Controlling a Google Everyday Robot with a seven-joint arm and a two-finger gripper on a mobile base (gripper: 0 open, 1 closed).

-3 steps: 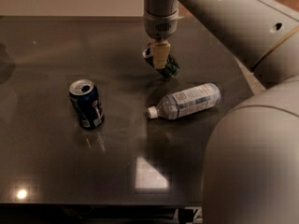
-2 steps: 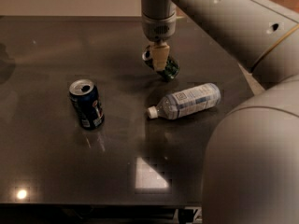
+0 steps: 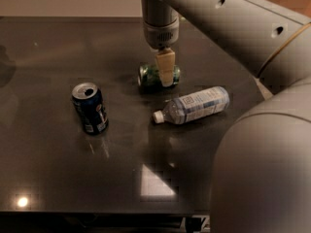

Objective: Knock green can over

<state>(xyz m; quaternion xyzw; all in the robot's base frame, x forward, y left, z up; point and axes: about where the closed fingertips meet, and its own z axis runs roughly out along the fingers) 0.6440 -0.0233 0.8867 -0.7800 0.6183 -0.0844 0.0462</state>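
The green can [image 3: 150, 75] lies on its side on the dark table [image 3: 58, 178], just left of centre at the back, with its silver top facing left. My gripper [image 3: 166, 76] hangs straight down from the arm and stands right at the can, covering its right part. The can's right end shows just past the gripper.
A dark blue can [image 3: 90, 108] stands upright to the left front of the green can. A clear plastic bottle [image 3: 194, 105] with a white cap lies on its side to the right front. My arm's large pale link [image 3: 262, 169] fills the right foreground.
The green can, mostly hidden behind the gripper before, now lies on its side and shows further to the left. The gripper has shifted slightly left.
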